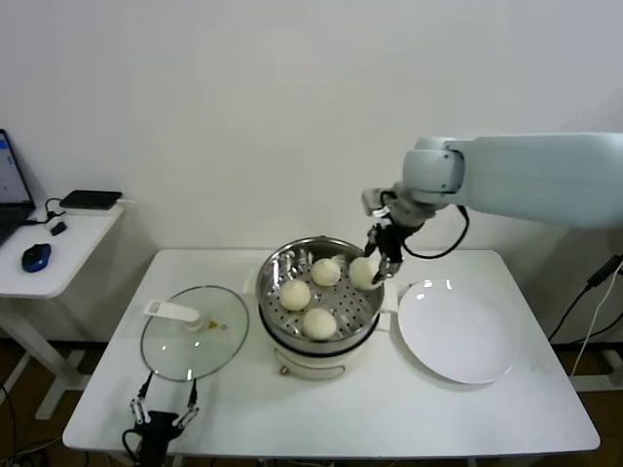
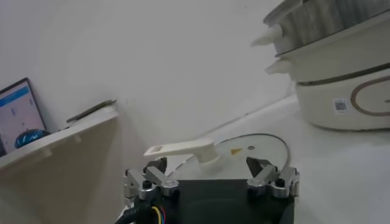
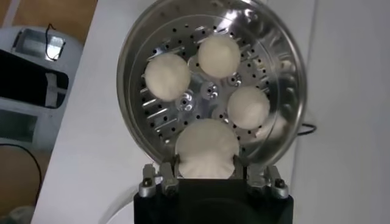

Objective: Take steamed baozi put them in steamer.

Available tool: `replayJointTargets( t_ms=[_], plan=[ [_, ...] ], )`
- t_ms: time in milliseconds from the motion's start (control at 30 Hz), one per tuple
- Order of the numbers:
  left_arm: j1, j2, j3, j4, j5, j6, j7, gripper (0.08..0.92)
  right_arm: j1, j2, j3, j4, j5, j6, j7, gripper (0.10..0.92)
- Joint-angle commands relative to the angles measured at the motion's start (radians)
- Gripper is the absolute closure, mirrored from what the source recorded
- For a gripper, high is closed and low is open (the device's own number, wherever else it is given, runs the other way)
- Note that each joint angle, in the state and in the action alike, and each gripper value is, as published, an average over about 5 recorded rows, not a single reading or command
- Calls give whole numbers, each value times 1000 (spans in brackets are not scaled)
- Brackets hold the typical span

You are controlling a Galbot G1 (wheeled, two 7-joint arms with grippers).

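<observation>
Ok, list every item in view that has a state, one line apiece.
steamer: uncovered, three baozi on its perforated floor
fourth baozi: held over the steamer's right side
right gripper: jaws shut on the fourth baozi
glass lid: off, lying on the table left of the steamer
plate: empty
left gripper: jaws open, parked near the lid

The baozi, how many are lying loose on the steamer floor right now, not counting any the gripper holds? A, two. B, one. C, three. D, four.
C: three baozi rest on the perforated floor of the steamer, while the fourth baozi sits between the fingers of the right gripper at the rim; the plate holds none.
</observation>
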State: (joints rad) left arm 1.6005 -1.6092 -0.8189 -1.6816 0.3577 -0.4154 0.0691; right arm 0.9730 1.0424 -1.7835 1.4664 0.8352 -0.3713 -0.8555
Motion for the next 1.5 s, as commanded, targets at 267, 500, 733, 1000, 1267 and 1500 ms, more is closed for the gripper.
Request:
replayJointTargets(
  t_ms=[267, 500, 733, 1000, 1267, 1500],
  plan=[
    [-4, -28, -3, 4, -1, -2, 0, 177, -302, 39, 138, -66, -148, -49, 89, 404],
    [-3, -29, -4, 5, -1, -4, -1, 177, -317, 39, 147, -70, -161, -61, 110, 397],
    [-3, -29, -8, 1, -4, -6, -2, 177, -238, 26, 169, -94, -30, -81, 142, 268],
    [0, -29, -15, -16, -7, 0, 4, 177, 55, -65, 16, -37, 121, 0, 45, 203],
    [10, -26, -21, -37, -16, 4, 9, 177, 60, -293, 82, 98, 162, -17, 159, 203],
    [16, -31, -24, -41, -17, -1, 5, 177, -552, -595, 629, 215, 71, 107, 672, 203]
  ],
)
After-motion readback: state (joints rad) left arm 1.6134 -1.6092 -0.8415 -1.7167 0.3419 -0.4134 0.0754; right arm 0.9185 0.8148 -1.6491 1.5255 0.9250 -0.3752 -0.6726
